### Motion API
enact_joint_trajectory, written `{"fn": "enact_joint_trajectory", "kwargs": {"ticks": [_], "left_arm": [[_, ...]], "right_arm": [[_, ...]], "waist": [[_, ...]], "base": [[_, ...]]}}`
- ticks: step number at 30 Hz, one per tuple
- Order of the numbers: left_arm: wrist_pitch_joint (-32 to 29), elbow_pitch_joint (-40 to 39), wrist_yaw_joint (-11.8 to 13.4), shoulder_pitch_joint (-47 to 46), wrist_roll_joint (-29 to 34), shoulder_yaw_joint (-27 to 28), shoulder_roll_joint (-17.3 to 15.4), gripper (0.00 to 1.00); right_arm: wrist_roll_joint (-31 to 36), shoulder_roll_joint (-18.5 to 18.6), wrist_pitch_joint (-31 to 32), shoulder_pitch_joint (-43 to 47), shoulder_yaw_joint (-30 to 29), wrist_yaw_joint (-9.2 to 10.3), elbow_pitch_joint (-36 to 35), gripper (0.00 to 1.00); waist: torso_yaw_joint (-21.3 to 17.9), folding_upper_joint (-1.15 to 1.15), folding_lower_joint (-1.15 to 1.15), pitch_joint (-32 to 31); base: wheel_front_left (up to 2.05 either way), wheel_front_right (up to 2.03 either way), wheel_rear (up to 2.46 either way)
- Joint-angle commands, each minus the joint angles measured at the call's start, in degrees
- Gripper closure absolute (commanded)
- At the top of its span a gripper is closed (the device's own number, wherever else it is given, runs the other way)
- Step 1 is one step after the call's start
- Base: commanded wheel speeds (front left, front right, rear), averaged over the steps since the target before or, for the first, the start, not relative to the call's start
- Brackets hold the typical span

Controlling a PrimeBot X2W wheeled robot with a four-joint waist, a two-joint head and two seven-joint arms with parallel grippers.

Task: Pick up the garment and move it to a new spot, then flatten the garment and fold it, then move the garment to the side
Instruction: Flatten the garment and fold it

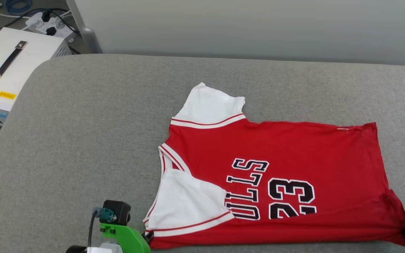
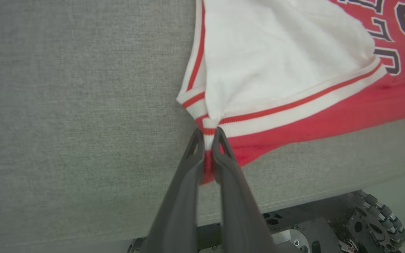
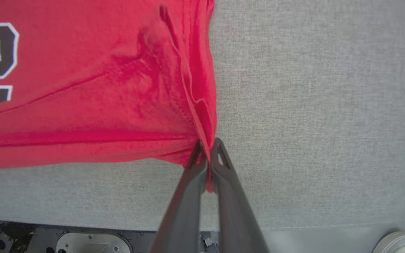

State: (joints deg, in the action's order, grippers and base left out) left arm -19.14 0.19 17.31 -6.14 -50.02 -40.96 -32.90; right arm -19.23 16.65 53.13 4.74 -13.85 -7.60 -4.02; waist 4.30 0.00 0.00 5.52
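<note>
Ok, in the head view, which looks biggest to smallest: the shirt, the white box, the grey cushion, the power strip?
Biggest first:
grey cushion
shirt
white box, partly out of frame
power strip

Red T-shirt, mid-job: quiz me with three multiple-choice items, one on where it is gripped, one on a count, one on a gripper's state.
1. Where does the left gripper grip the red T-shirt?
A) the neckline
B) the striped trim at its near corner
C) the printed number

2. How many white sleeves show in the head view?
A) one
B) two
C) none

3. How does the right gripper stand?
A) open above the fabric
B) shut on nothing
C) shut on the shirt's red edge

Answers:
1 B: the left wrist view shows the white-and-red trim pinched in it.
2 B: one lies folded over the red body, and one sticks out at the far side.
3 C: the right wrist view shows red fabric clamped in it.
</note>
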Motion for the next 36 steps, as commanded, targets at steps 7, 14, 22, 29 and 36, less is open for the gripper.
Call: {"fn": "enact_joint_trajectory", "kwargs": {"ticks": [7, 14, 22, 29, 36], "left_arm": [[-0.7, 0.4, 0.0, 2.7, -0.9, -1.7, 0.2, 1.0], [2.5, 2.7, -0.3, 1.9, 0.3, -1.8, 2.1, 0.0], [13.1, 3.4, -2.4, -0.5, 2.0, 1.9, 3.8, 0.0], [29.2, 2.4, -4.6, -3.3, 7.0, 5.7, 5.1, 0.0], [34.0, 2.3, -6.1, -2.7, 10.0, 9.9, 8.4, 0.0]], "right_arm": [[0.3, -1.1, 0.4, 4.9, -2.4, 0.11, 0.0, 1.0], [1.1, -4.0, -2.8, 4.7, -3.1, 0.11, 0.6, 0.0], [0.5, -6.3, -11.1, 1.2, -4.6, 0.11, -1.1, 0.0], [-1.3, -5.2, -24.5, -1.0, -1.8, 0.11, -4.9, 0.0], [-0.9, -4.0, -39.9, -1.4, 1.0, 0.11, -5.8, 0.0]], "waist": [[-0.1, 0.0, 0.0, -1.6], [-0.7, 0.0, 0.0, -1.8], [-1.3, 0.0, 0.0, -3.5], [-1.9, 0.0, 0.0, -4.6], [-2.4, 0.0, 0.0, -4.6]], "base": [[0.0, 0.0, 0.0], [0.0, 0.0, 0.0], [0.0, 0.0, 0.0], [0.0, 0.0, 0.0], [0.0, 0.0, 0.0]]}}
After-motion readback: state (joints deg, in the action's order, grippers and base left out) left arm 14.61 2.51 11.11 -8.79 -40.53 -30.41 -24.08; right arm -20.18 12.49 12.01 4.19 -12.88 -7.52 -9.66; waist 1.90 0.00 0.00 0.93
